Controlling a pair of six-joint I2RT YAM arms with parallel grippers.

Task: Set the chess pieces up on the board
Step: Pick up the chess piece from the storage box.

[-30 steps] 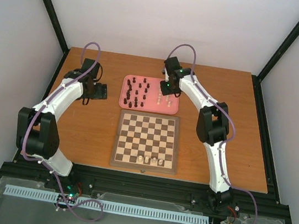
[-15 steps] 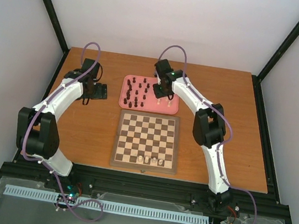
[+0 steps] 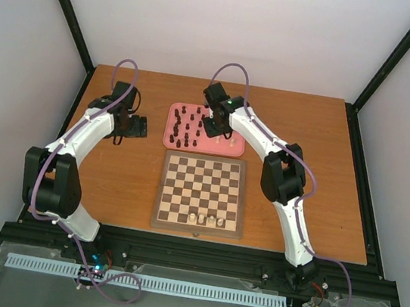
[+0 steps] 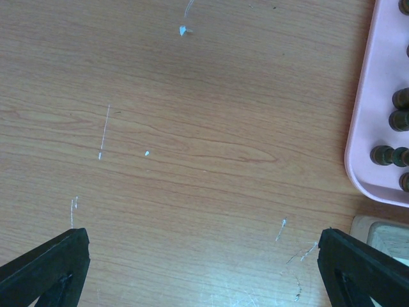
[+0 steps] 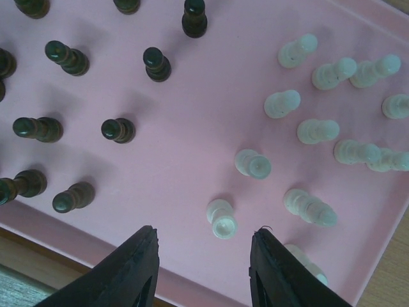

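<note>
Over the pink tray, at 12 o'clock from the board, the right hand hangs open, holding nothing. Most chess pieces stand in that tray. At 10 o'clock the left hand is open above the tabletop.

Most chess pieces stand in the tray, a few on the board.
</note>
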